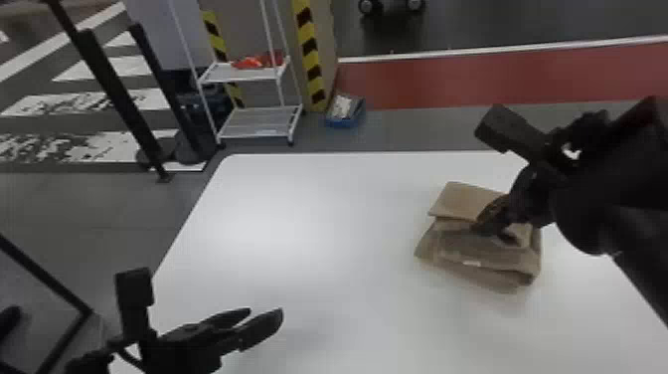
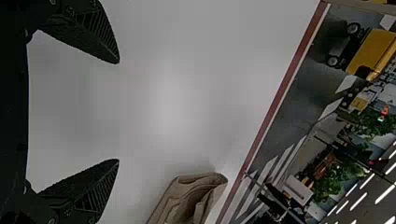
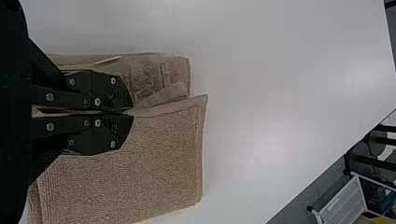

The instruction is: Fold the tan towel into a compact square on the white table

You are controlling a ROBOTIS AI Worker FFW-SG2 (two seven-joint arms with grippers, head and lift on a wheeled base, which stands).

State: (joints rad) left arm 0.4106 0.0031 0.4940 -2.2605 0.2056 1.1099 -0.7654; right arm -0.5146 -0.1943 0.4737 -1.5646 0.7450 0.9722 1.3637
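The tan towel (image 1: 477, 253) lies folded in layers on the right part of the white table (image 1: 308, 214), its far flap raised along a fold. My right gripper (image 1: 489, 231) is over the towel's middle; in the right wrist view the right gripper (image 3: 130, 113) is shut on a fold of the towel (image 3: 140, 172), fingertips together at the layers' edge. At the table's near left, my left gripper (image 1: 268, 316) stands apart from the towel. The left gripper (image 2: 117, 111) is open with nothing between its fingers in the left wrist view, and the towel (image 2: 191, 198) lies beyond it.
Past the table's far edge stand a white wire rack (image 1: 258, 122) and a blue bin (image 1: 345, 112) on the floor. Dark posts (image 1: 119, 99) rise at the far left. The right arm reaches across the table's right edge.
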